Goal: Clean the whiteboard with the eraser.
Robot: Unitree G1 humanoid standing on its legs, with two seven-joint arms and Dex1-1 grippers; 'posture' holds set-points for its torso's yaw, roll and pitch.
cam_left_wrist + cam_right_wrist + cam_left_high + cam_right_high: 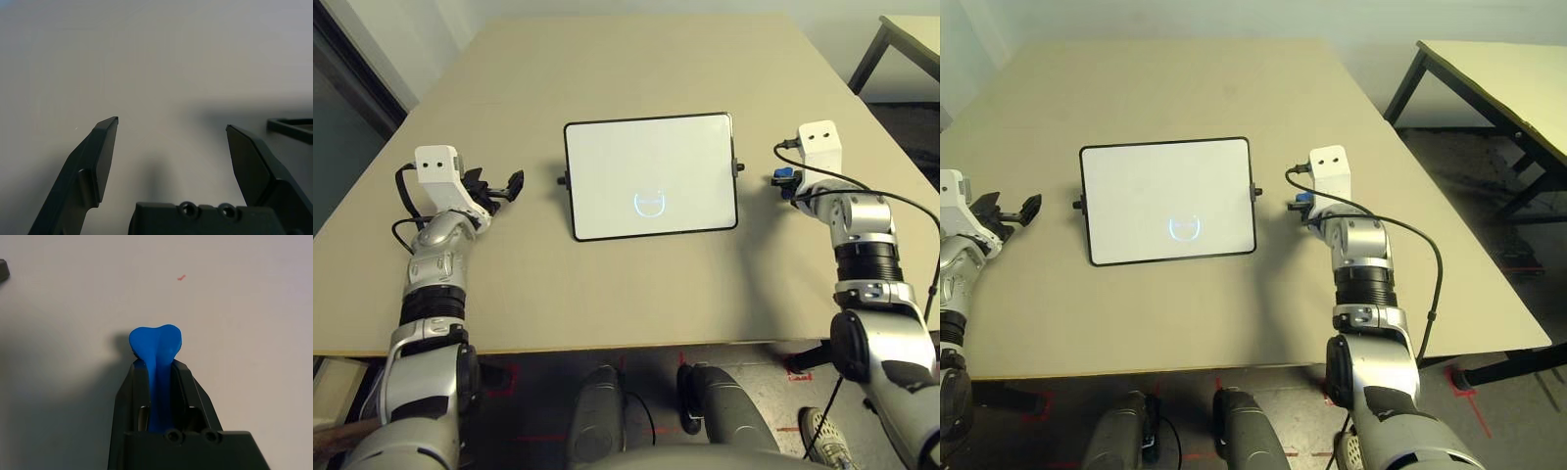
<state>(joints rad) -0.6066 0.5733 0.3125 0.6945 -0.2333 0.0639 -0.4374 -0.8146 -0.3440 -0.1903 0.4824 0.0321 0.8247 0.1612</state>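
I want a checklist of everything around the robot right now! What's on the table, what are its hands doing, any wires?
Surface: tan table, flat, bare apart from the board.
Job's things: whiteboard stands mid-table, with a small curved mark low on it; blue eraser is squeezed between the right gripper's fingers.
Clutter: nothing seen.
Grippers: left gripper open, holding nothing, left of the board; right gripper shut on the eraser, just right of the board.
Cables: black cable loops along the right forearm; another at the left wrist.
Surroundings: second table to the right; red tape marks on the floor.
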